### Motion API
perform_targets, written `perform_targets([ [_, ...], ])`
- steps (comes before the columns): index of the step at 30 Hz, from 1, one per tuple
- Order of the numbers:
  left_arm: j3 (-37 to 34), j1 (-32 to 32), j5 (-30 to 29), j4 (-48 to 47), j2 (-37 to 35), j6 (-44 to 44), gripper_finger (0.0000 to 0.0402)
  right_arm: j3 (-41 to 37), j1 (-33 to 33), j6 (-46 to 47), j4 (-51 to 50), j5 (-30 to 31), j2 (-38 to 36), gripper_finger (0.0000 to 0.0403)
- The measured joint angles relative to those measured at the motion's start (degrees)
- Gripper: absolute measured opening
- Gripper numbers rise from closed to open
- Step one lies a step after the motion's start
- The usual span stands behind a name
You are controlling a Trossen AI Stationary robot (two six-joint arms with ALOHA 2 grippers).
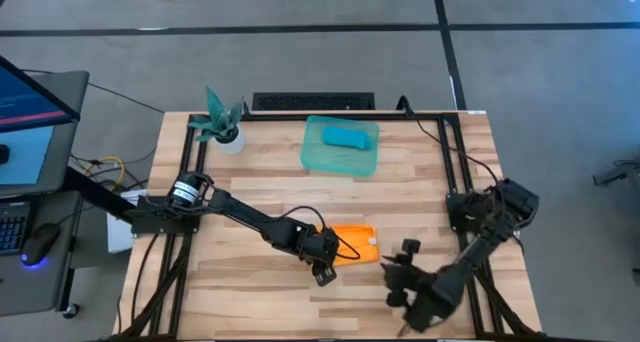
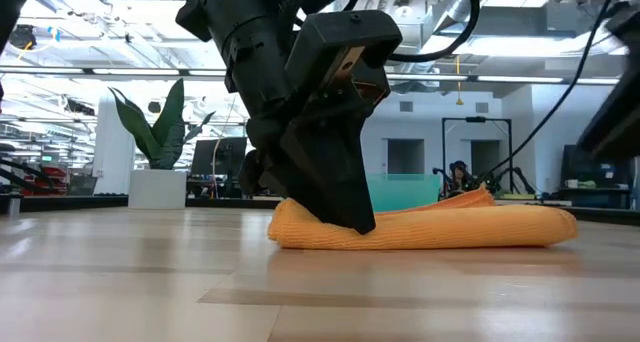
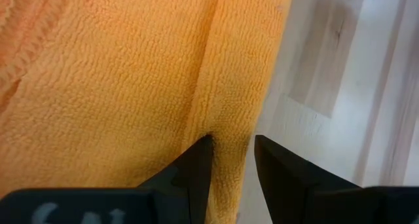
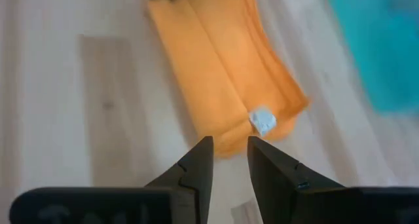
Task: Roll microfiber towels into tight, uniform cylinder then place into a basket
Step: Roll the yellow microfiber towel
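The orange towel (image 1: pixel 355 244) lies on the table's near middle, folded into a long, flat roll (image 2: pixel 440 227). My left gripper (image 1: pixel 328 254) is down at its left end (image 3: pixel 232 152), part open, with the cloth's edge between its fingers. My right gripper (image 1: pixel 404 257) hangs open just right of the towel, clear of it (image 4: pixel 229 152), with nothing between its fingers. A small white tag (image 4: pixel 262 121) shows on the towel's end near it. The turquoise towel (image 1: pixel 348 135) lies rolled up inside the green basket (image 1: pixel 318 160) at the far middle. My left gripper stands part open astride the rolled long edge of the orange towel (image 3: pixel 230 129), near the towel's left end. The fingers (image 2: pixel 345 207) slant down from above, one on each side of the thick fold. The towel rests on the table along its whole length.
A white pot with a teal plant (image 1: pixel 225 130) stands at the far left of the table. A black frame rail (image 1: pixel 455 162) runs along the right side. Bare wood lies in front of the towel and to the left.
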Motion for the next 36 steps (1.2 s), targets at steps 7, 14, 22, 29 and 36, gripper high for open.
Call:
perform_targets([
  [7, 0.0, 0.1, 1.0, 0.0, 0.0, 1.3, 0.0114, 0.0, 2.8, -6.0, 4.3, 6.3, 2.9, 0.0120],
  [14, 0.0, -0.7, 2.3, -0.2, 0.0, 7.1, 0.0114, 0.1, -0.8, -20.8, 15.2, 1.1, 6.2, 0.0149],
  [22, 0.0, -1.1, 2.4, -0.2, 0.0, 8.2, 0.0114, 0.2, -4.3, -28.2, 20.1, -1.7, 9.2, 0.0194],
  [29, 0.0, -1.2, 2.6, -0.3, 0.0, 8.6, 0.0114, 0.4, -5.1, -27.8, 19.1, -3.4, 8.9, 0.0207],
  [36, 0.0, -1.2, 2.6, -0.3, 0.0, 8.6, 0.0114, 2.9, -4.6, -26.5, 11.1, -4.5, 8.7, 0.0207],
])
